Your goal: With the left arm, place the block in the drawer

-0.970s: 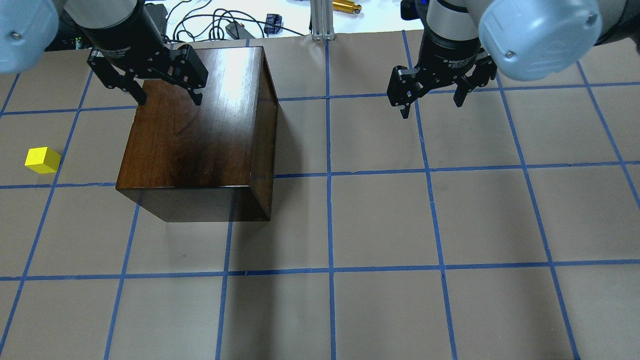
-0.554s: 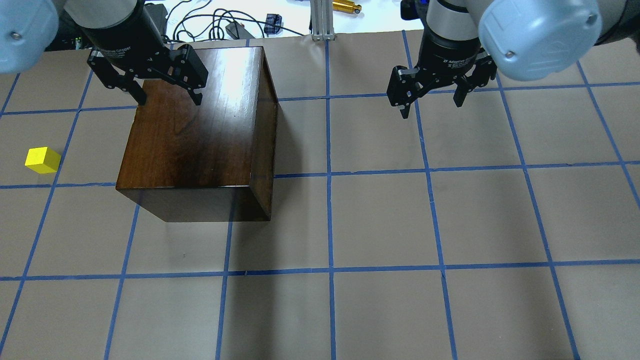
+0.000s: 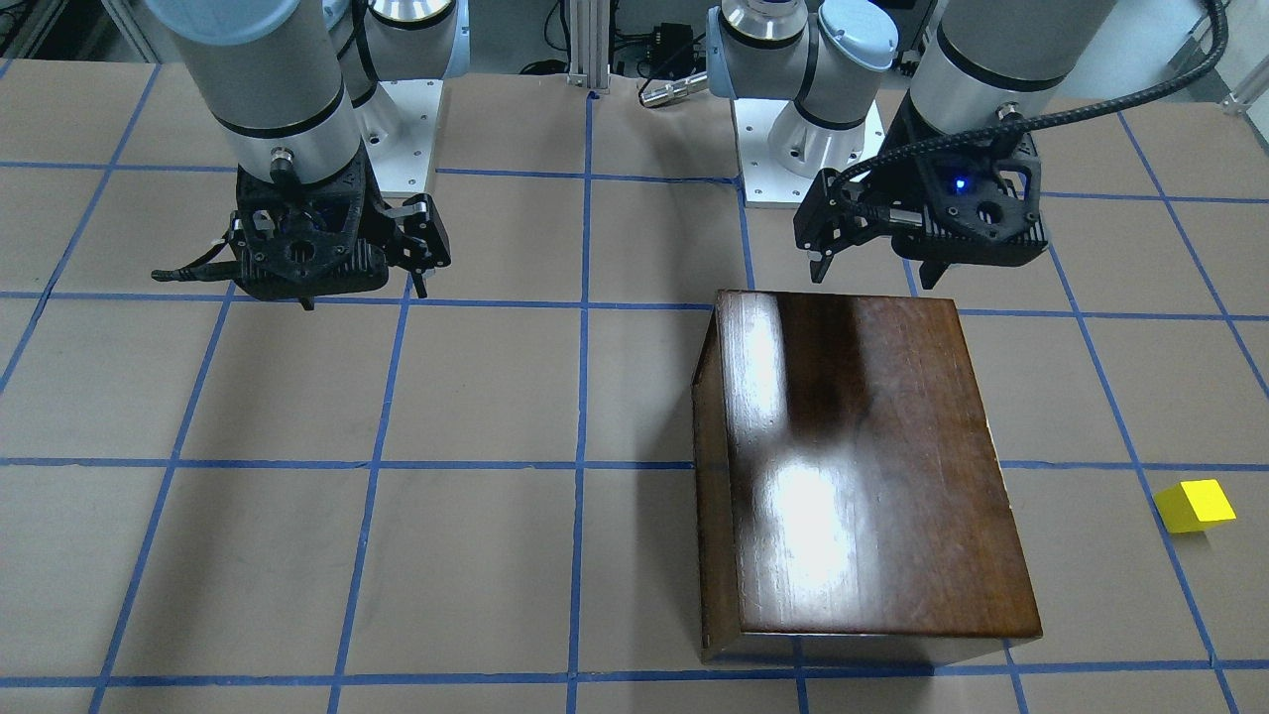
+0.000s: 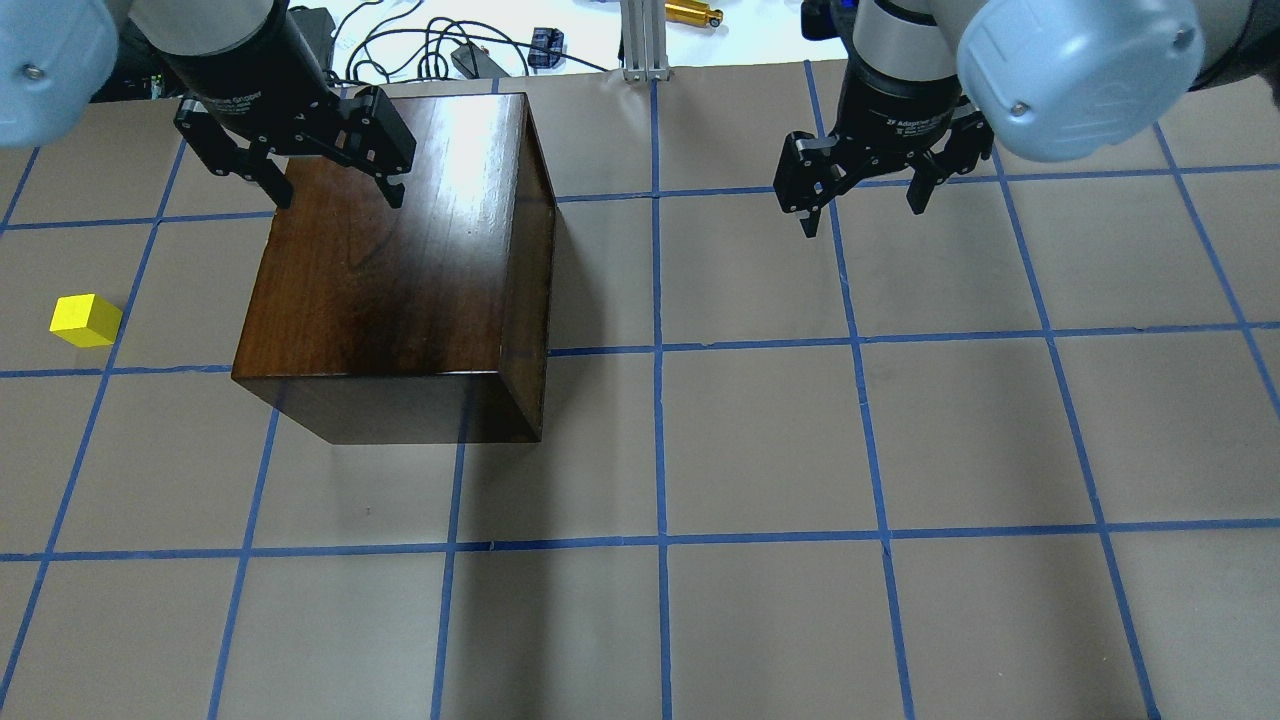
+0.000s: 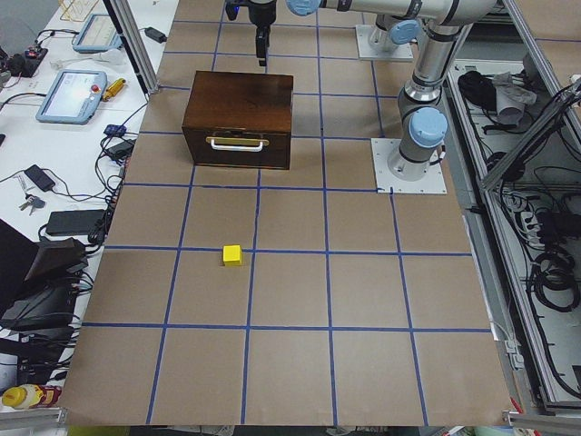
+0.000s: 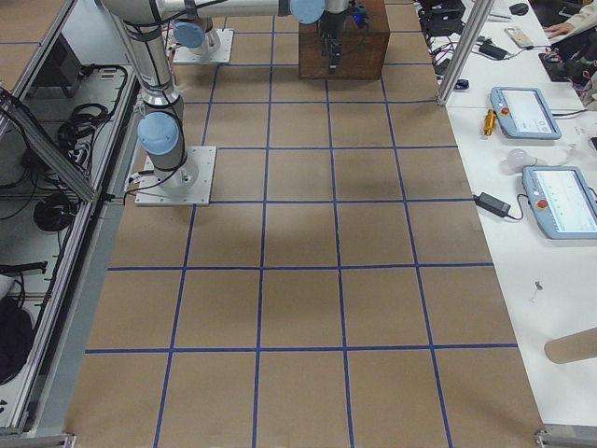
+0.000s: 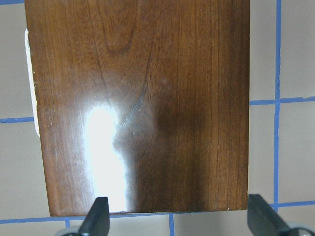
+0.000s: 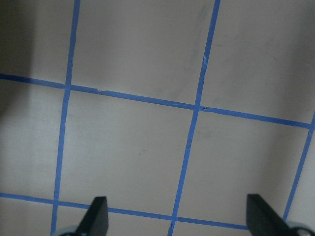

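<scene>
The small yellow block (image 4: 86,320) lies on the brown paper, left of the dark-brown wooden box (image 4: 400,280); it also shows in the front view (image 3: 1195,505) and the left view (image 5: 232,255). The drawer is shut. Only its dark front with a pale metal pull (image 5: 238,143) shows, facing the block's side. My left gripper (image 4: 335,198) hangs open and empty above the box's top, apart from it; in its wrist view (image 7: 177,219) the glossy top fills the frame. My right gripper (image 4: 862,215) is open and empty above bare paper to the right.
Blue tape lines grid the paper. An aluminium post (image 4: 640,40), cables and a gold cylinder (image 4: 693,13) lie beyond the far edge. Both arm bases (image 3: 813,149) stand on the robot's side. Tablets (image 5: 71,95) sit on the side bench.
My left gripper has not moved, still open. The block, the box and the right arm have not moved.
</scene>
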Controlling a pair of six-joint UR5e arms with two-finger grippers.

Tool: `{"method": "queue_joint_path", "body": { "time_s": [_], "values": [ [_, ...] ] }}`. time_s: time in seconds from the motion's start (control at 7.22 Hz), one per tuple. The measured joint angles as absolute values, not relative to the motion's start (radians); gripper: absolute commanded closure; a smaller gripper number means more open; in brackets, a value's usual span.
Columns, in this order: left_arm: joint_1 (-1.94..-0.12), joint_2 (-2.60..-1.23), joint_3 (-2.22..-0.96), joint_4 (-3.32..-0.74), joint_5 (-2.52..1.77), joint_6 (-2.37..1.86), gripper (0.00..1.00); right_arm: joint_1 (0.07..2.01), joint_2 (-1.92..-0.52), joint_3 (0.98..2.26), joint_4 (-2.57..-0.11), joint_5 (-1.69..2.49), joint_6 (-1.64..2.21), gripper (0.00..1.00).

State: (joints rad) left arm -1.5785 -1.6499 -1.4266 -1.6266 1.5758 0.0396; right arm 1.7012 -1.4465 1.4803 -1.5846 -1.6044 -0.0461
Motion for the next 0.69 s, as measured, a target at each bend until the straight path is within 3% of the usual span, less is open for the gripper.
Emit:
{"method": "queue_joint_path", "body": {
  "time_s": [0.42, 0.69],
  "values": [
    [-1.552, -1.64, -1.428, -1.599, 1.581, 0.044, 0.0, 1.701, -1.447, 1.48, -1.585, -1.605, -0.047, 0.0],
    [-1.436, -1.626, -1.443, -1.579, 1.58, 0.059, 0.0, 1.701, -1.447, 1.48, -1.585, -1.605, -0.047, 0.0]
  ]
}}
